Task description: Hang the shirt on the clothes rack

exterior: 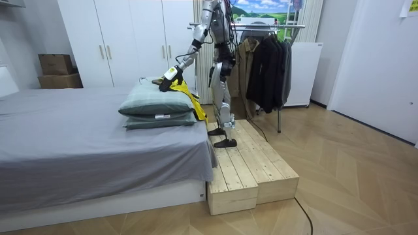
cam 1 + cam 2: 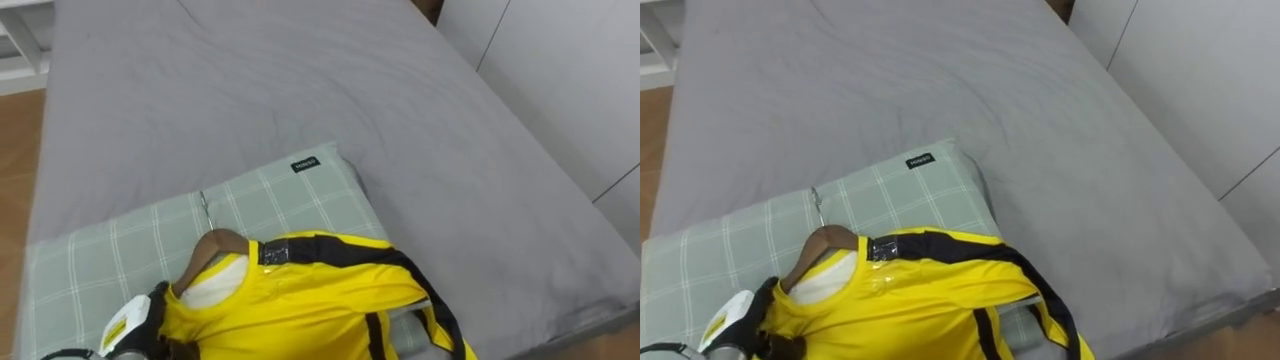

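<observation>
Grey and faintly creased, the sheet of the bed [image 2: 300, 100] fills the upper and right of the eye views; a soft, pale green pillow [image 2: 280, 195] checked with thin white lines lies at lower left, a small dark label [image 2: 305, 165] at its corner. On the pillow lies a bright yellow shirt [image 2: 300, 300] of smooth, slightly glossy cloth with black bands along shoulder and sleeve and a white inside at the neck; it sits on a brown wooden hanger [image 2: 210, 248] whose curved top and thin metal hook [image 2: 204, 205] stick out of the collar. At the bottom left edge the left hand [image 2: 135, 322] touches the shirt's shoulder; its fingers are hidden by the cloth, so I cannot tell its grasp. In the room view the robot stands on a pale plank platform [image 1: 251, 163] beside the bed.
</observation>
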Robot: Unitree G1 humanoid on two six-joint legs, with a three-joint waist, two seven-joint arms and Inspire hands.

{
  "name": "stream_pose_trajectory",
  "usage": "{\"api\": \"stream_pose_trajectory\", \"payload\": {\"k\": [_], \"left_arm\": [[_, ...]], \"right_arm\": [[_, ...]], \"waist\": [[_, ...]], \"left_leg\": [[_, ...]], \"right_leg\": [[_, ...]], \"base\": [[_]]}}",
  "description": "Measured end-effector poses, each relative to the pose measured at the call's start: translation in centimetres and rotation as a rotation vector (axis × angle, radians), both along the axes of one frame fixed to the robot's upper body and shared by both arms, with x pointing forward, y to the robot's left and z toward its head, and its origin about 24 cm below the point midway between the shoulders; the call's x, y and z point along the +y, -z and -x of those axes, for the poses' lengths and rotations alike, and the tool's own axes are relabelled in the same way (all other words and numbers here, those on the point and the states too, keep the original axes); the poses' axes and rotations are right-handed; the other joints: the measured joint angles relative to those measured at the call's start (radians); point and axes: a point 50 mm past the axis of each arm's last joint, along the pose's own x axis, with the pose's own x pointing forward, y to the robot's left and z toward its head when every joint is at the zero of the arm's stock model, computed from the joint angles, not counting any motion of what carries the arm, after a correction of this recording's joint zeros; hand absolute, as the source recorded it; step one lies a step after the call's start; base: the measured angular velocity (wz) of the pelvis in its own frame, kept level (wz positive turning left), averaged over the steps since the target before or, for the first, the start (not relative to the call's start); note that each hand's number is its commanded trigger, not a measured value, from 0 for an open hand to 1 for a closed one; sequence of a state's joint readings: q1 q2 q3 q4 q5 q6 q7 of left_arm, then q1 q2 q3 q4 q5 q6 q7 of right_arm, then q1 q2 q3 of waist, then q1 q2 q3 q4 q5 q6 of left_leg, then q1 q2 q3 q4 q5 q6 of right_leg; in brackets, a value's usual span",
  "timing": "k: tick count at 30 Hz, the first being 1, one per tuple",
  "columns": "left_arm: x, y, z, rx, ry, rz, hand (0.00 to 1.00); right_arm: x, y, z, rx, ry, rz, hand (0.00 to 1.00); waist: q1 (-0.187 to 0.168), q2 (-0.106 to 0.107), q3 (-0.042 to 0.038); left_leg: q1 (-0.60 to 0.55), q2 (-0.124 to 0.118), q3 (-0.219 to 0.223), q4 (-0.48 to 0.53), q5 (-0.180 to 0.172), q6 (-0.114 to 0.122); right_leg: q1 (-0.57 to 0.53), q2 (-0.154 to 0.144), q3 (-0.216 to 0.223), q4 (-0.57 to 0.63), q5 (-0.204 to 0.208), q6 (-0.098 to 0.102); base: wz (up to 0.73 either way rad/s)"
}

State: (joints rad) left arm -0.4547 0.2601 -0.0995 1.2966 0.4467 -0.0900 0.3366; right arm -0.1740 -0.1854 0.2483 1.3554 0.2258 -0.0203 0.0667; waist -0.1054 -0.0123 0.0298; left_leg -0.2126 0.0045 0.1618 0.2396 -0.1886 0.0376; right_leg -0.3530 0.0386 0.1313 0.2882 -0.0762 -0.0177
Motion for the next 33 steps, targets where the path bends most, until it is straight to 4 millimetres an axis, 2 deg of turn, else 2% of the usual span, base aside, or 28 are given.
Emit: {"api": "stream_pose_trajectory", "payload": {"k": [3,8,9,33], "left_arm": [[0.2,-0.2,-0.2,-0.001,-0.022,0.010,0.89],[0.2,-0.1,-0.1,0.005,-0.040,0.044,0.94],[0.2,0.0,-0.1,0.015,-0.037,0.052,1.00],[-0.1,0.9,0.8,0.071,-0.042,0.119,1.00]], "right_arm": [[0.0,0.0,0.1,0.004,-0.001,0.000,0.00],[0.0,0.1,0.2,0.018,0.002,0.001,0.00],[0.0,0.1,0.2,0.021,0.003,0.000,0.00],[-0.1,0.1,0.3,0.026,0.006,0.000,0.00]], "waist": [[0.000,-0.003,0.0017],[0.000,-0.011,0.0070],[0.000,-0.012,0.0071],[0.001,-0.018,0.0057]], "left_leg": [[0.003,-0.003,0.000,-0.002,0.001,0.002],[0.001,-0.003,0.000,-0.003,0.001,0.002],[0.000,-0.003,-0.001,-0.003,0.001,0.002],[-0.002,-0.001,0.001,-0.003,0.001,0.002]], "right_leg": [[0.001,-0.002,0.000,0.002,-0.001,0.002],[0.001,-0.002,0.000,-0.001,-0.002,0.003],[0.001,-0.002,0.000,-0.003,-0.002,0.003],[0.002,-0.002,-0.003,-0.013,-0.002,0.003]], "base": [[0.00],[0.00],[0.00],[0.00]]}}
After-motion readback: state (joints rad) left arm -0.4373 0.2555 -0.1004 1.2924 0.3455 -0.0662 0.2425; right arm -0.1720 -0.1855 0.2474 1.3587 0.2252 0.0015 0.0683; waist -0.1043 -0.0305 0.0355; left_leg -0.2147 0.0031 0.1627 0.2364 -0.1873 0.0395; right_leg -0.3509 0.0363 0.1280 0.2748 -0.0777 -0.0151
